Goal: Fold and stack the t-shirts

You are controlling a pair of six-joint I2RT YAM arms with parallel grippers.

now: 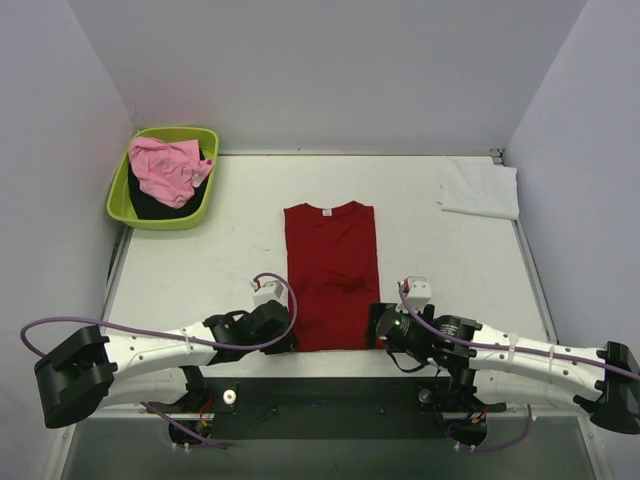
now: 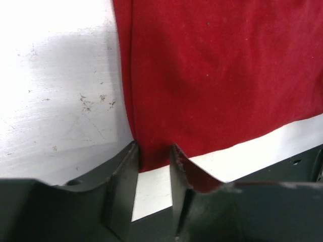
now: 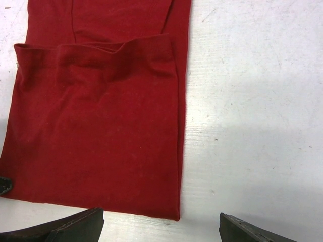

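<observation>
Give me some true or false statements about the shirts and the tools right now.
1. The red shirt lies flat. True.
2. The white shirt is in the tub. False: it lies folded at the far right, outside the tub.
3. The pink shirt lies on the black shirt. True.
4. The right tool grips the red shirt. False: it is open beside the near right corner.
5. The left tool straddles the red shirt's near left corner. True.
</observation>
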